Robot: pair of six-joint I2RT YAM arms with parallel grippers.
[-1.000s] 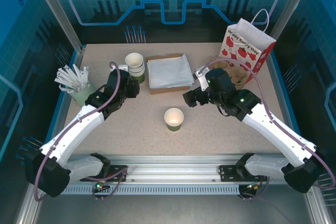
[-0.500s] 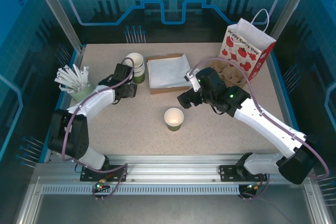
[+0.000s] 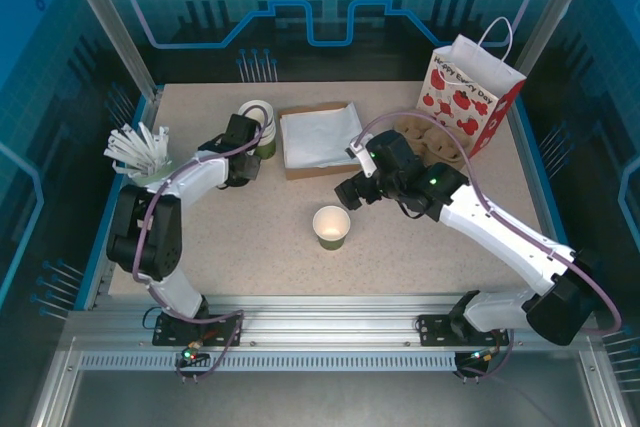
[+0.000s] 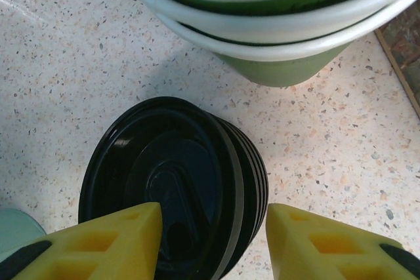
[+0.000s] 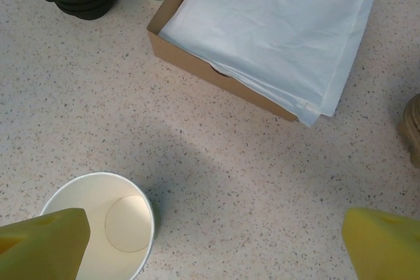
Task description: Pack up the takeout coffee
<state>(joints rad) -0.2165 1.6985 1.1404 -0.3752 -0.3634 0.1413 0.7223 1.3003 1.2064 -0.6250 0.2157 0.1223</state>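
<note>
Several lids [image 4: 174, 188] sat nested in one stack at the lower middle of my left wrist view. My left gripper [image 4: 210, 227] hung over them with its fingers apart. Closing there, I judged, could lift more than one lid, or shove the stack against the cup stack [image 4: 275, 24] just above it in that frame. The cup [image 3: 331, 225] stood uncovered at the centre of the top view, well apart from the lids. My right gripper [image 5: 214, 237] hovered near it, fingers spread wide; a low pass could knock it over.
</note>
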